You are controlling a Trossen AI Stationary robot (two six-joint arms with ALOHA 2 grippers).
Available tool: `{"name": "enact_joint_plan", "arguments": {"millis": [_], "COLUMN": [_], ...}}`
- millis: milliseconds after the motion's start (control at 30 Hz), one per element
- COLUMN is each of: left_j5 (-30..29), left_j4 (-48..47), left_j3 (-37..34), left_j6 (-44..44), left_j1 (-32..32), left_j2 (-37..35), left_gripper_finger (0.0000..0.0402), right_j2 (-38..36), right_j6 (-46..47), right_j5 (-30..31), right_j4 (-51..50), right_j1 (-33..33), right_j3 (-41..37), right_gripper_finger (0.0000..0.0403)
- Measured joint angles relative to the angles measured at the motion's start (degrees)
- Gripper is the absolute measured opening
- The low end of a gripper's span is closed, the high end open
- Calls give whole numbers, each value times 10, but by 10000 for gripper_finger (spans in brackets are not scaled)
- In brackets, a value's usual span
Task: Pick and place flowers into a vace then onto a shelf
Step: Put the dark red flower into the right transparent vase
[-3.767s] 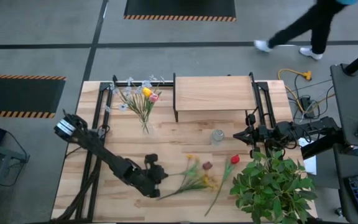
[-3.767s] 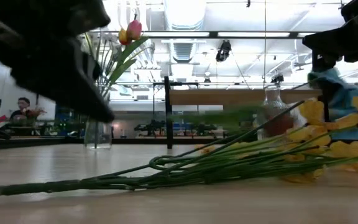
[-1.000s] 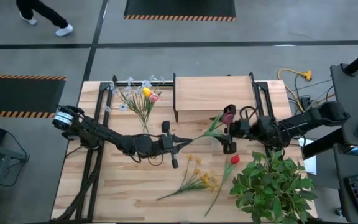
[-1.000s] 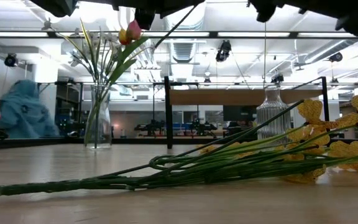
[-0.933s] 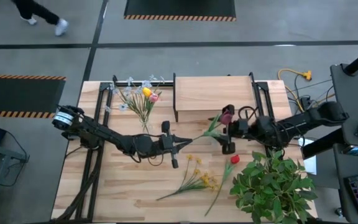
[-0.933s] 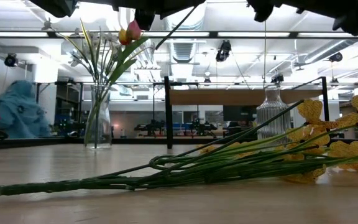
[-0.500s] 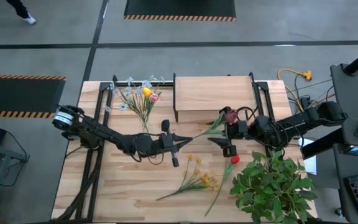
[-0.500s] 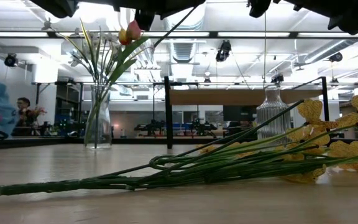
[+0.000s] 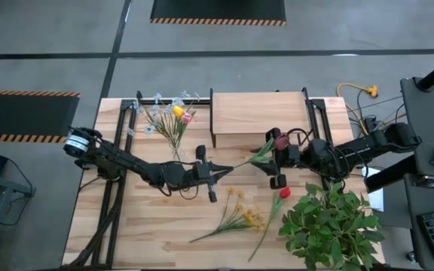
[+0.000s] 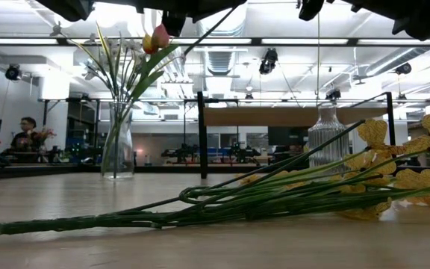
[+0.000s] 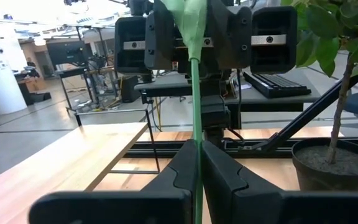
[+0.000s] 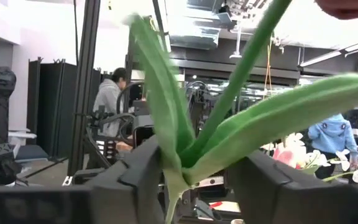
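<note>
A dark red flower (image 9: 280,141) with long green leaves (image 9: 260,156) hangs above the table's middle. My left gripper (image 9: 218,175) is shut on its stem. My right gripper (image 9: 276,159) is open, one finger on either side of the leaves (image 12: 185,137); whether a finger touches them I cannot tell. A glass vase with flowers (image 9: 173,124) stands at the far left, left of the shelf (image 9: 258,113). An empty ribbed vase (image 10: 327,142) stands farther right. Yellow flowers (image 9: 236,214) and a red one (image 9: 282,193) lie flat on the table. My left gripper pinches the flower's lower stem (image 11: 196,134) between its two fingers. The fingers come level from the table's left, lying along the stem. The flower is lifted clear of the table, and its stem runs toward my right gripper with the head at the far end.
A bushy potted plant (image 9: 330,226) fills the near right corner, close to my right arm. Black frame bars (image 9: 120,143) run along both table sides. The near left of the wooden tabletop (image 9: 142,233) is bare.
Both arms have risen and come together, with the flower between them. A person beyond the table has walked off toward the left.
</note>
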Motion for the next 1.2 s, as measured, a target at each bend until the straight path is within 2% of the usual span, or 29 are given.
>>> {"name": "enact_joint_plan", "arguments": {"millis": [167, 267, 400, 533, 633, 867, 933, 1200], "left_j5": [0, 0, 0, 4, 3, 0, 0, 0], "left_j4": [0, -3, -35, -97, -133, -208, -234, -266], "left_j3": [0, 0, 0, 0, 0, -1, -1, -14], "left_j6": [-2, 7, 9, 8, -10, -33, -46, -73], "left_j1": [0, 0, -1, -2, -2, -5, -5, -13], "left_j2": [0, -1, -14, -41, -64, -121, -135, -173], "left_gripper_finger": [3, 27, 93, 156, 185, 202, 203, 203], "right_j2": [0, 0, -16, -58, -95, -185, -205, -234], "right_j6": [2, 4, -7, -9, 0, 21, 30, 120], "right_j5": [1, 13, 21, 61, 71, 81, 100, 126], "right_j4": [-11, -14, -38, -122, -192, -384, -435, -742], "right_j1": [0, 0, -2, -6, -9, -10, -10, -10], "right_j3": [0, 0, 0, 1, 6, 55, 79, 218], "right_gripper_finger": [68, 20, 14, 11, 10, 9, 9, 9]}}
